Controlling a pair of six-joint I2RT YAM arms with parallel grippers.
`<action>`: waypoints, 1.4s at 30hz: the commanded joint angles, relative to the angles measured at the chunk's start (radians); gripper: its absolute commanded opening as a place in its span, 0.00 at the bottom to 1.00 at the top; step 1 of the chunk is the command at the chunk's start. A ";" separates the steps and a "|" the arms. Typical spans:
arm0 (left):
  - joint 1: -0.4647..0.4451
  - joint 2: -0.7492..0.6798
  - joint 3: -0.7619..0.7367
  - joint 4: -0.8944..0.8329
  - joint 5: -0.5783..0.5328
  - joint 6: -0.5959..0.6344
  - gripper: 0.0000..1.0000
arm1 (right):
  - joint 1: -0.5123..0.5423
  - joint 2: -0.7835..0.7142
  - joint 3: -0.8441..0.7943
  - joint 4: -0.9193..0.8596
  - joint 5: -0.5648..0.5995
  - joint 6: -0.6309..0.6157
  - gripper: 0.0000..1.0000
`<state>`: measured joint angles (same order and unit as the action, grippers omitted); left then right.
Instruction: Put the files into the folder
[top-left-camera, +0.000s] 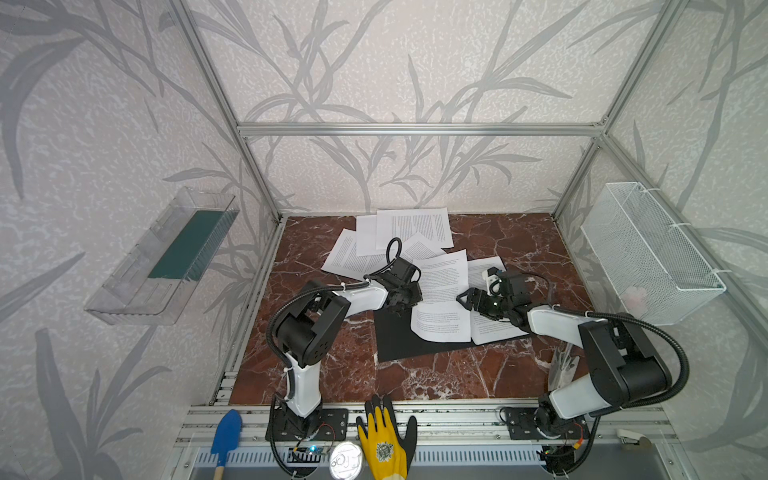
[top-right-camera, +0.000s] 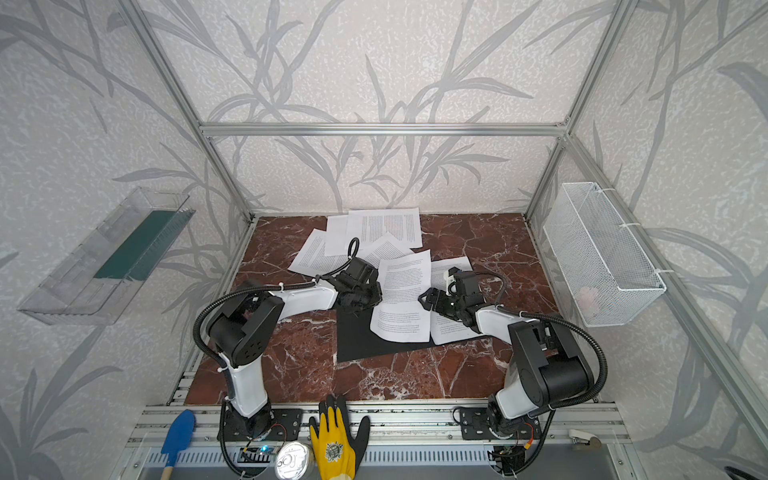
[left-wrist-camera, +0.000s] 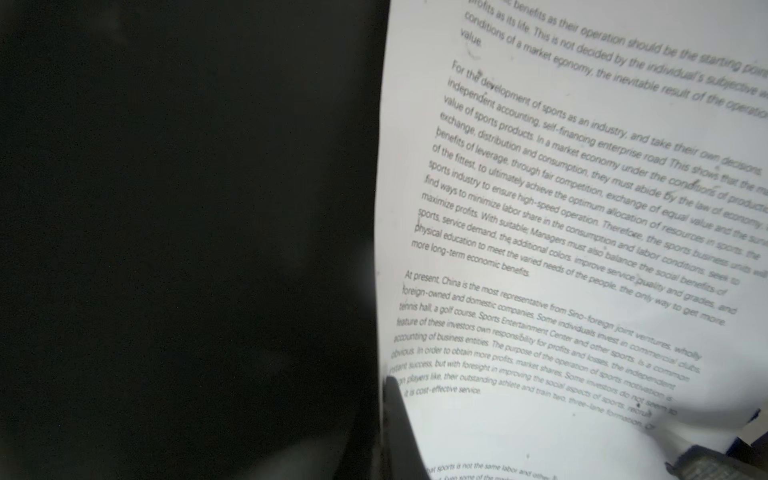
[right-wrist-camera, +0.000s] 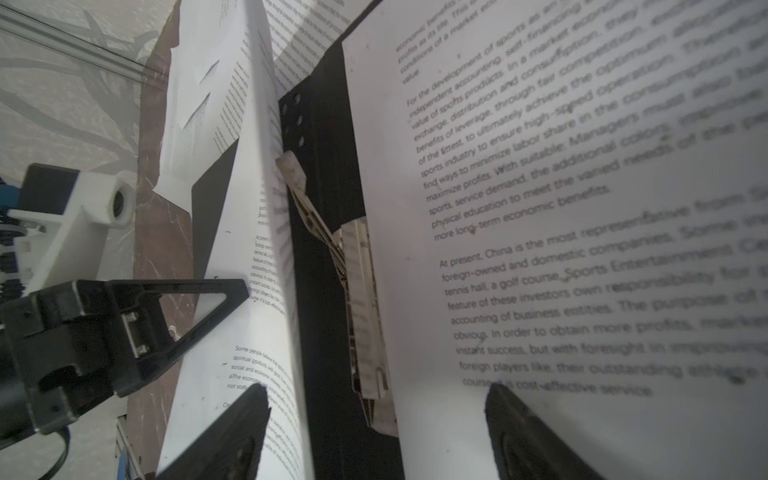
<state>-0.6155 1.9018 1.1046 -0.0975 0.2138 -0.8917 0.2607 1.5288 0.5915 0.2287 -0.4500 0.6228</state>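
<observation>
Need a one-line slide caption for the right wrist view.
Right gripper, jaws open, facing the black folder that shows between two printed files.

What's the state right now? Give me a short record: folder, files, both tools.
folder: black, lying open on the table
files: two on the folder, one bowed upward; more loose, overlapping at the table's back
left tool: shut, at the bowed file's left edge; grip unclear
right tool: open, at the bowed file's right edge
</observation>
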 joint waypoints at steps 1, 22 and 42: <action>0.005 0.013 0.020 0.007 0.010 -0.005 0.00 | 0.000 -0.024 0.014 0.046 -0.051 0.005 0.74; 0.006 -0.017 0.001 0.045 0.032 -0.003 0.00 | 0.018 -0.055 0.066 -0.078 -0.039 -0.063 0.00; 0.003 -0.552 -0.155 -0.106 0.026 0.164 0.99 | 0.018 -0.288 0.102 -0.360 0.105 -0.215 0.00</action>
<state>-0.6132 1.4494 0.9932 -0.1131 0.2531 -0.7925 0.2760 1.2919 0.6487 -0.0494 -0.3943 0.4671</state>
